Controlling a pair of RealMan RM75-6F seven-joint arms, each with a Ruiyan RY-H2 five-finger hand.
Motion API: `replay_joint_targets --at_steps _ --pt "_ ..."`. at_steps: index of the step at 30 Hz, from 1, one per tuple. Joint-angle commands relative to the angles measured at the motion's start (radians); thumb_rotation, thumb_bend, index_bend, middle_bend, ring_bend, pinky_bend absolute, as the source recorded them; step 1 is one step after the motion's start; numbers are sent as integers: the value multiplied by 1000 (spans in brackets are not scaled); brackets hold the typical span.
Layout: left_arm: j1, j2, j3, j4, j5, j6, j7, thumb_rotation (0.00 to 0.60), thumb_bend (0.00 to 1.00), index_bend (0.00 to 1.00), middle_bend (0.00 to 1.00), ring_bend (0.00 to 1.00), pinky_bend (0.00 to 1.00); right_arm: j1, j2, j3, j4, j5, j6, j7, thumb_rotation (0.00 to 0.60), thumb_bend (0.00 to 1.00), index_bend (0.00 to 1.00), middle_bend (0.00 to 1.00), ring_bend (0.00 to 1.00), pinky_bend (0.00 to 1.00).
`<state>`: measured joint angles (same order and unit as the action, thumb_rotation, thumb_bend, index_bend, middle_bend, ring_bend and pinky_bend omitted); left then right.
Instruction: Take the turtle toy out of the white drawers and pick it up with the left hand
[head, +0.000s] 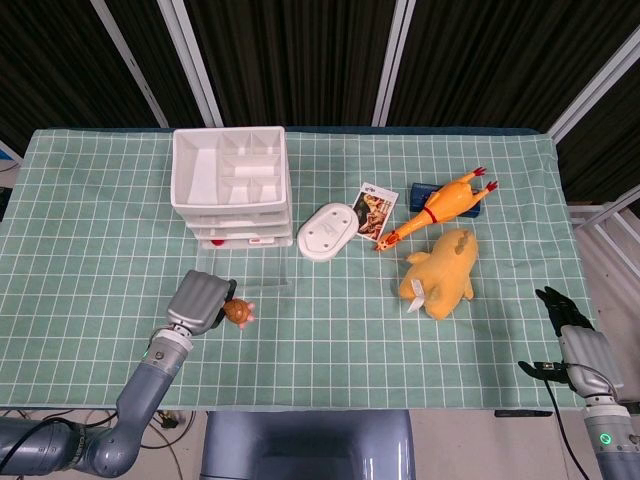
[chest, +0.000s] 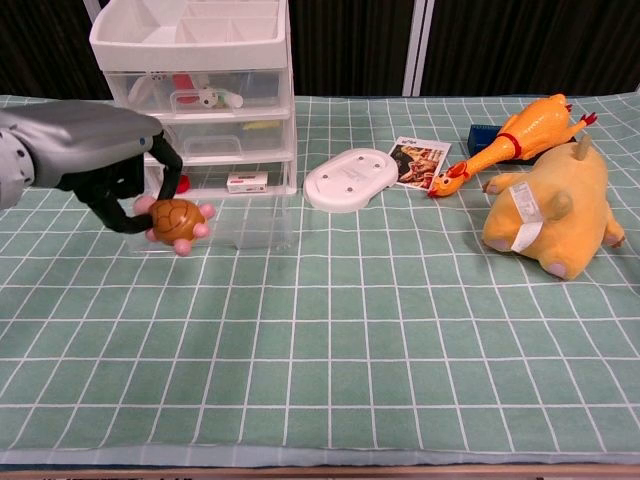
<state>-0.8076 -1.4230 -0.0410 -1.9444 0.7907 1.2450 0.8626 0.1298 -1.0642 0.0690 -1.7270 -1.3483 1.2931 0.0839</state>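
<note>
The turtle toy, brown-shelled with pink feet, hangs above the table, held by my left hand. In the head view the same left hand holds the turtle toy in front of the white drawers. The drawers' clear bottom drawer stands pulled out and holds a red item and a small white box at its back. My right hand rests off the table's right edge with fingers spread, holding nothing.
A white oval lid, a picture card, a rubber chicken on a blue box, and a yellow plush toy lie right of the drawers. Small items fill the upper drawers.
</note>
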Motion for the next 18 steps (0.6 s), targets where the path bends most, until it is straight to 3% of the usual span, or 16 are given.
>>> replay_joint_targets --at_steps 1,8,18 --pt "14 -19 25 15 -11 -8 2 600 423 570 1000 1000 1000 0 1 0 0 2 -2 1 600 96 0 0 0 185" --pt "20 -66 54 74 -46 -32 23 600 417 536 1000 1000 1000 1 2 1 -1 5 -7 5 600 96 0 0 0 185" --pt "29 -92 64 111 -58 -33 27 600 187 337 1000 1000 1000 2 3 0 0 6 -9 6 600 96 0 0 0 186"
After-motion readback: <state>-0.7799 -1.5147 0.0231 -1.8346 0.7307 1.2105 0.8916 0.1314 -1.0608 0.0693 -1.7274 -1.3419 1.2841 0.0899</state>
